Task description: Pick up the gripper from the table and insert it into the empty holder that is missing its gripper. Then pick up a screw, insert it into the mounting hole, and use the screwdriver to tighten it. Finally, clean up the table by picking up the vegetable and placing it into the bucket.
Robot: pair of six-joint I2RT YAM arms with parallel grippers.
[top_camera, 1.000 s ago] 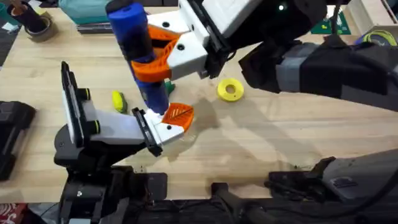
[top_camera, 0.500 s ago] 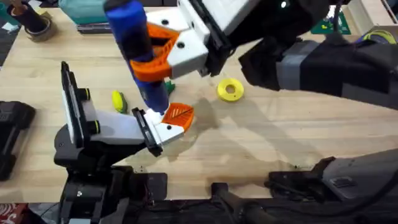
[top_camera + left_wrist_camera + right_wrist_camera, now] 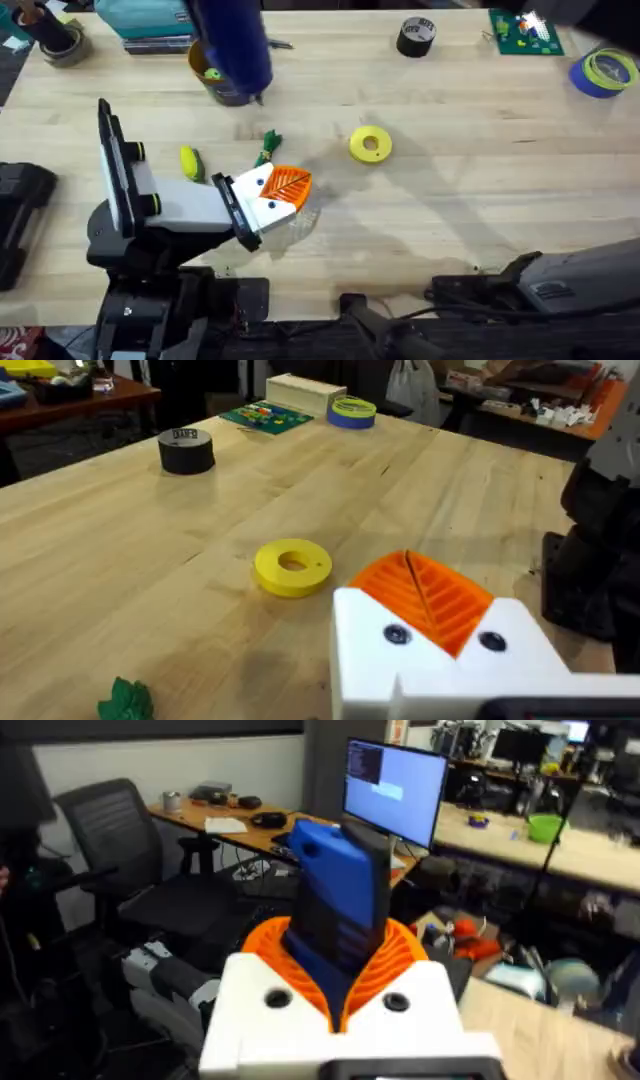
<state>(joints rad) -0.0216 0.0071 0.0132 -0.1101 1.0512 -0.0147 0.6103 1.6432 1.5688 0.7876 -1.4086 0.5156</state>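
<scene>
Above the far left of the table [image 3: 470, 200], the screwdriver [image 3: 232, 45] now hangs high and close under the overhead camera. 0.5 s ago its bit stood down at the holder [image 3: 256, 210]; the right arm has since lifted it clear and swung away. The right wrist view looks out at the room. The right gripper [image 3: 345, 975] pinches the screwdriver body between its 2 orange pads.

The left gripper [image 3: 275, 195] has not moved and lies low over the table, near the front left. The orange finger [image 3: 290, 183] sits seated in the holder. Whether the left gripper is open or closed cannot be told. The left wrist view shows 2 dark round spots on the holder face; screw heads or bare holes cannot be told.

Judgement: the tightening step appears finished, and the screwdriver is to be set down next.

The vegetable [image 3: 267, 147] lies on the table just beyond the holder, untouched. The bucket [image 3: 207, 82] stands farther back, partly hidden behind the screwdriver. The yellow ring [image 3: 370, 144] lies to the right of the vegetable, apart from it. Cleanup remains: the vegetable is not yet in the bucket.
</scene>
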